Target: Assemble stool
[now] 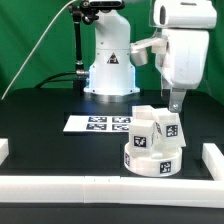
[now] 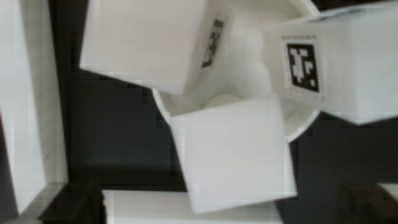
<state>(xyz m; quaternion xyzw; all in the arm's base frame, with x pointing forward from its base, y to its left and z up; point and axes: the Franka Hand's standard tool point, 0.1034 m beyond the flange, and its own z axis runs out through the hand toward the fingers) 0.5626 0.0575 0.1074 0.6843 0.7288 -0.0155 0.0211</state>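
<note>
1. The round seat (image 1: 154,158) sits on the black table (image 1: 40,115), close to the front border bar (image 1: 100,183) and toward the exterior view's right.
2. Three blocky legs (image 1: 153,126) stand on top of the seat, tags facing outward.
3. The gripper (image 1: 177,103) hovers just above the leg on the exterior view's right, fingers spread wide, nothing between them.
4. The wrist view looks down on the legs (image 2: 228,150) and the seat's rim (image 2: 169,105).
5. The marker board (image 1: 98,123) lies flat behind the seat, near the robot base (image 1: 108,75).
</note>
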